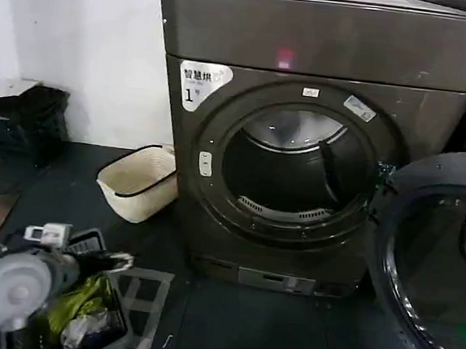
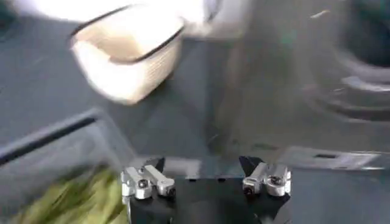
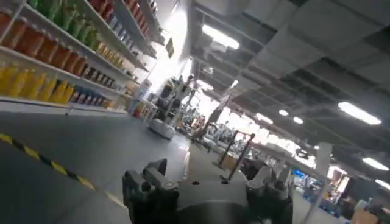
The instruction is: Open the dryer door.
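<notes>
My left gripper (image 2: 206,180) hangs open, lower left in the head view, above a bin (image 1: 94,313); the dryer door (image 1: 433,265) stands swung open lower right, a cream basket (image 1: 138,181) beside the dryer (image 1: 326,44). My right gripper (image 3: 207,182) is spread open.

Drum mouth of the dryer (image 1: 322,84) unobstructed, interior apparently empty. Dryer door (image 1: 433,265) swung wide at right, blocking approach from that side. Cream basket (image 1: 138,182) on floor just left of machine. Dark floor directly in front passable.
</notes>
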You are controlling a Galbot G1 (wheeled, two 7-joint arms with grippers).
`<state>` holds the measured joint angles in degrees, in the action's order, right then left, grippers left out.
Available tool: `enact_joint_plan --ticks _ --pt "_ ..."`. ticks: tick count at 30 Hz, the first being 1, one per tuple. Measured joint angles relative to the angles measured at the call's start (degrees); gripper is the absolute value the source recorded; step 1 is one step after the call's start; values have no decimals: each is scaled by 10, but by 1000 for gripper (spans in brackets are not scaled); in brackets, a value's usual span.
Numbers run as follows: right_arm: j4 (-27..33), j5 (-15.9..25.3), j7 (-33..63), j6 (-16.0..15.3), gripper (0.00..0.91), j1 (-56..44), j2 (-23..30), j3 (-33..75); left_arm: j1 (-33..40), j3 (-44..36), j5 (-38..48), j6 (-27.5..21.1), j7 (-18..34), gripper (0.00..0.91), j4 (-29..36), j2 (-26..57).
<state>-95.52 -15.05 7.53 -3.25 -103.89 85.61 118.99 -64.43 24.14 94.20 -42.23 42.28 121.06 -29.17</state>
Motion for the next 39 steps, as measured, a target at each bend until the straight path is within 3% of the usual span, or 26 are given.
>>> enact_joint_plan --ticks 6,14,22,39 --pt "1 -4 -3 10 907 5 5 -5 -27 11 119 0 102 907 -24 40" --pt "4 -4 -5 21 907 8 11 -8 -35 8 305 1 201 907 -69 63" --pt "7 -12 -5 26 907 6 14 -5 -34 -15 372 1 223 907 -88 58" --pt "23 -10 -6 36 907 3 14 -4 -9 -41 407 1 235 907 -108 55"
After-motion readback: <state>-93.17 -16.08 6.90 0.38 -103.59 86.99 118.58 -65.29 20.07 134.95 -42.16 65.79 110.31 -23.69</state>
